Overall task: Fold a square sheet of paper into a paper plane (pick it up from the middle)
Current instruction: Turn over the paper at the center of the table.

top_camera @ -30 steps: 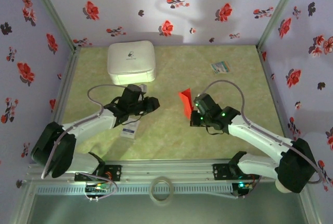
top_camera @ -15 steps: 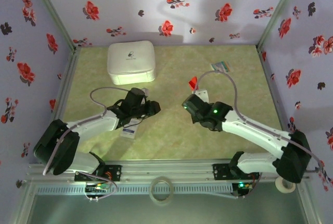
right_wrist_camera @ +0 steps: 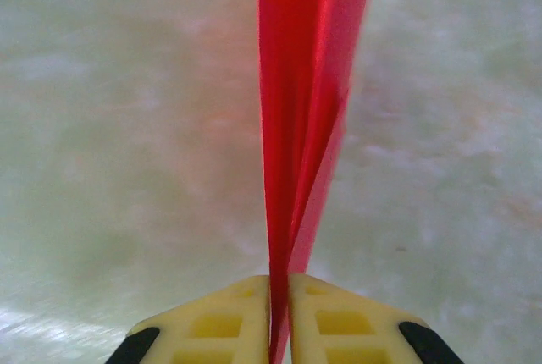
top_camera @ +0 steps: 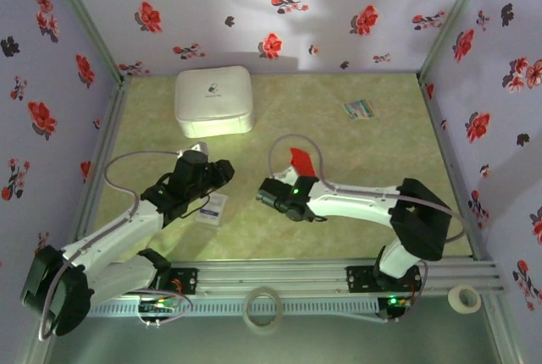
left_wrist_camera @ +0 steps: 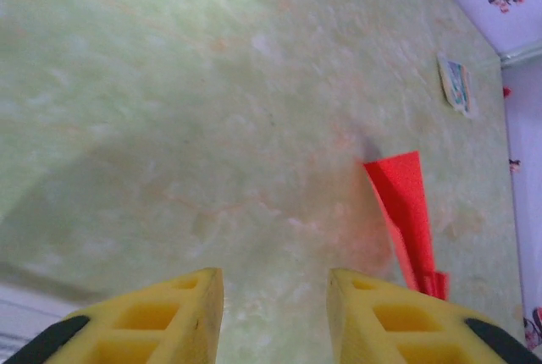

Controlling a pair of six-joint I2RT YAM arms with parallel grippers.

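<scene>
The paper plane (right_wrist_camera: 309, 102) is already a slim red dart with a crease down its middle; the right hand (right_wrist_camera: 279, 284) pinches it by one end, yellow fingers pressed flat against the paper on either side, and the rest of the dart runs away from them. In the top view it sits just right of the middle of the frame, above the green counter (top_camera: 254, 127); whether its far end touches the surface I cannot tell.

The left hand (left_wrist_camera: 275, 296) is spread with nothing between its fingers; it hangs over bare counter to the left of the plane and apart from it.

As I judge it, the folding is done or very nearly done: no flat square is left, and the shape is narrow and tapered. What seems to remain is, at most, a last press along the crease, then setting the plane down and letting go. The paper is thin, so a hard pinch could crumple that end.

Little writing can be read. The white box (top_camera: 213, 102) in the upper left carries a small dark mark on its lid, too small to make out; the multicoloured card (top_camera: 359, 109) in the upper right shows print that I cannot read; the white packet (top_camera: 212, 209) beside the left arm has dark lines of text, also illegible.
</scene>
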